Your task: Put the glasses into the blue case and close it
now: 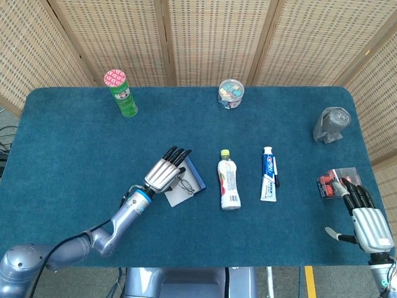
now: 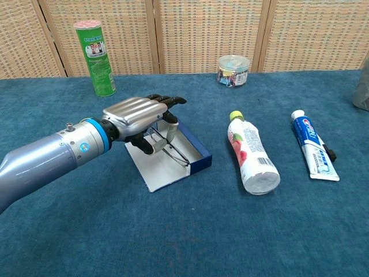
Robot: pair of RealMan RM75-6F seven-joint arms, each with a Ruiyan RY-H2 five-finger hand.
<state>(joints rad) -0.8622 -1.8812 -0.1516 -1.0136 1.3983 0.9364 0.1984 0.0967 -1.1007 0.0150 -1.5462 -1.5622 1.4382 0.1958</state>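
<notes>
The left robot hand (image 2: 141,118) pinches the glasses (image 2: 173,151) just above the open blue case (image 2: 199,161) on the bench (image 2: 184,231); released tilted, they could snag its wall; the right robot hand (image 1: 366,217) rests open, empty.

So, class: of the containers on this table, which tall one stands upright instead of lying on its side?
The green canister with the pink lid, at the far left. The bottle and toothpaste tube both lie flat.
</notes>
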